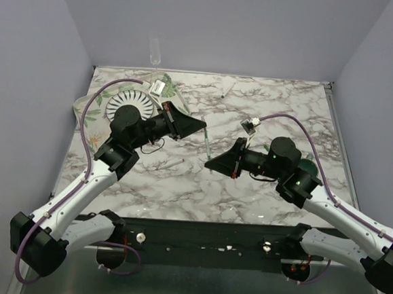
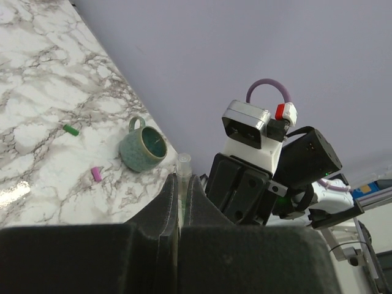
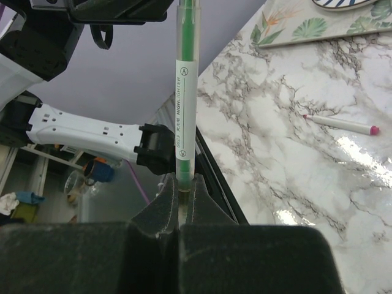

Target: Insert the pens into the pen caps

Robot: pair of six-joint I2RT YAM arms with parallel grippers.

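A white-barrelled green highlighter pen (image 3: 185,92) hangs in the air between my two grippers. My right gripper (image 3: 182,179) is shut on its lower end, and my left gripper (image 2: 180,179) is shut on its other, translucent end (image 2: 183,165). From above, this pen (image 1: 206,142) spans the gap between the left gripper (image 1: 199,125) and the right gripper (image 1: 211,164). A second pen (image 3: 340,124), with a pink tip, lies flat on the marble. The green cap (image 2: 71,130) and the pink cap (image 2: 96,174) lie on the marble close to a mug; the top view shows only part of the green one.
A teal mug (image 2: 142,147) stands near the caps, half hidden behind the right arm from above (image 1: 310,168). A striped plate (image 1: 128,102) rests on a leaf-print mat (image 1: 98,115) at the back left. A thin pale stick (image 1: 228,89) lies near the back edge.
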